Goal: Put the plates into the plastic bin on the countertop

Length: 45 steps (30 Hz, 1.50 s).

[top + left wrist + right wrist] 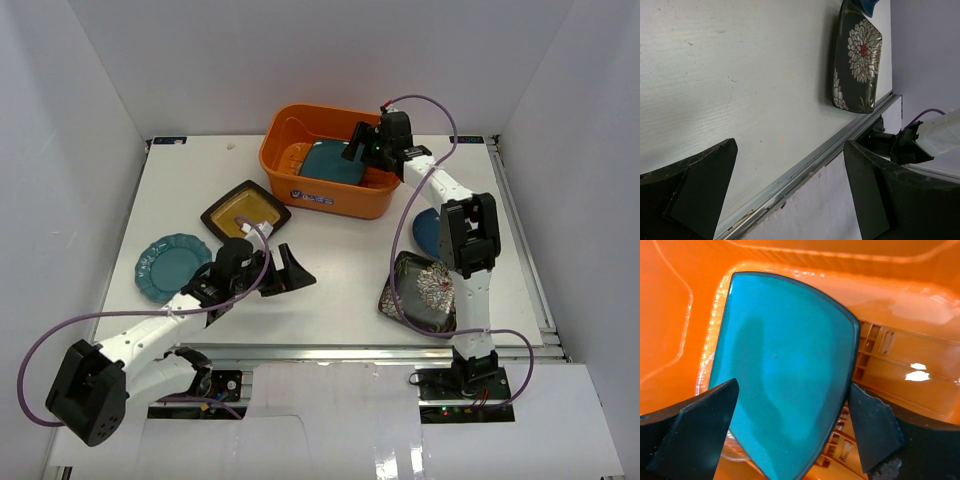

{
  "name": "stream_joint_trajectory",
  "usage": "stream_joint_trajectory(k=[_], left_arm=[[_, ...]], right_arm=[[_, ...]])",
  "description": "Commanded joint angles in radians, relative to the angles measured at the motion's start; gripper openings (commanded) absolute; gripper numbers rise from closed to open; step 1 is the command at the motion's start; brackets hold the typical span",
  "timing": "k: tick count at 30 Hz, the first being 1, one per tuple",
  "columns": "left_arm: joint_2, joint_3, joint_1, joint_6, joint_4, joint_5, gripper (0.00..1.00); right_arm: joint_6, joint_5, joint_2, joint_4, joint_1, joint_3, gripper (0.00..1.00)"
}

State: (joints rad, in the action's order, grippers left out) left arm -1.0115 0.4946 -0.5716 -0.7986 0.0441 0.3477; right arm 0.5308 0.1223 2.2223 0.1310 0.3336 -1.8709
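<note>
The orange plastic bin (300, 190) stands at the back of the white countertop (340, 250). A teal square plate (330, 162) lies tilted inside it, filling the right wrist view (780, 380), with a clear glass rim (732, 452) showing under it. My right gripper (365, 148) hovers over the bin, open, its fingers either side of the teal plate (792, 435). My left gripper (275, 280) is open and empty low over the front of the countertop (790, 190). On the countertop lie a black-rimmed amber plate (245, 210), a teal scalloped plate (170, 265), a black floral plate (425, 295) (857, 60) and a dark blue plate (425, 232).
The metal rail (830, 150) of the front edge runs just ahead of my left fingers. The right arm (465, 235) stands over the dark blue plate and hides part of it. White walls close in on both sides and the back.
</note>
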Motion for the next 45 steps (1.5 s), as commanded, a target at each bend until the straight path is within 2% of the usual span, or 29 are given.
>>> stream_joint_trajectory(k=[1,5,6,7,9,13,15,16,17,18,19,20,21,22,23,24,25,28,31,39,45], left_arm=[[-0.021,0.07,-0.042,-0.008,-0.035,-0.054,0.98],[-0.103,0.117,-0.092,0.009,-0.035,-0.134,0.97],[-0.122,0.133,-0.108,0.022,-0.029,-0.162,0.96],[-0.143,0.151,-0.14,0.028,-0.017,-0.189,0.96],[-0.2,0.196,-0.169,0.038,0.003,-0.246,0.96],[-0.289,0.239,-0.244,0.032,-0.001,-0.3,0.94],[-0.326,0.266,-0.266,0.032,-0.018,-0.303,0.93],[-0.363,0.278,-0.289,0.035,-0.024,-0.305,0.92],[-0.383,0.291,-0.301,0.041,-0.03,-0.305,0.91],[-0.404,0.304,-0.31,0.044,-0.036,-0.294,0.9],[-0.451,0.338,-0.324,0.045,-0.036,-0.282,0.89],[-0.476,0.354,-0.332,0.045,-0.05,-0.27,0.87],[-0.501,0.369,-0.335,0.045,-0.073,-0.245,0.86],[-0.55,0.396,-0.343,0.045,-0.084,-0.225,0.85],[-0.574,0.41,-0.344,0.045,-0.096,-0.207,0.83],[-0.599,0.426,-0.344,0.045,-0.107,-0.191,0.82],[-0.649,0.456,-0.347,0.047,-0.107,-0.164,0.81],[-0.716,0.508,-0.352,0.048,-0.121,-0.125,0.77],[-0.805,0.556,-0.359,0.059,-0.121,-0.112,0.74],[-0.959,0.697,-0.39,0.087,-0.105,-0.115,0.59],[-1.048,0.752,-0.399,0.087,-0.095,-0.104,0.47]], right_arm=[[-0.142,-0.143,-0.095,0.057,0.034,-0.121,0.9],[-0.316,-0.344,-0.092,0.14,0.103,-0.23,0.9],[-0.363,-0.437,-0.09,0.14,0.12,-0.243,0.9],[-0.449,-0.476,-0.09,0.139,0.134,-0.263,0.9],[-0.52,-0.529,-0.09,0.137,0.172,-0.274,0.9],[-0.549,-0.475,-0.142,0.136,0.185,-0.235,0.9],[-0.494,-0.422,-0.199,0.116,0.186,-0.153,0.99],[-0.474,-0.406,-0.287,0.069,0.186,-0.107,0.93],[-0.454,-0.389,-0.343,0.04,0.185,-0.055,0.79],[-0.407,-0.347,-0.399,0.003,0.185,0.075,0.72],[-0.381,-0.326,-0.532,-0.078,0.186,0.154,0.62],[-0.349,-0.288,-0.606,-0.115,0.186,0.325,0.36],[-0.28,-0.264,-0.745,-0.172,0.185,0.411,0.29],[-0.252,-0.242,-0.809,-0.21,0.185,0.494,0.25],[-0.223,-0.228,-0.875,-0.269,0.185,0.575,0.24],[-0.192,-0.224,-0.935,-0.298,0.185,0.742,0.23],[-0.139,-0.225,-1.051,-0.324,0.185,0.824,0.22],[-0.06,-0.25,-1.235,-0.367,0.183,1.065,0.21],[-0.022,-0.247,-1.376,-0.347,0.183,1.211,0.23],[-0.023,-0.296,-1.619,-0.171,0.183,1.339,0.25],[0.001,-0.285,-1.652,-0.169,0.182,1.4,0.26]])
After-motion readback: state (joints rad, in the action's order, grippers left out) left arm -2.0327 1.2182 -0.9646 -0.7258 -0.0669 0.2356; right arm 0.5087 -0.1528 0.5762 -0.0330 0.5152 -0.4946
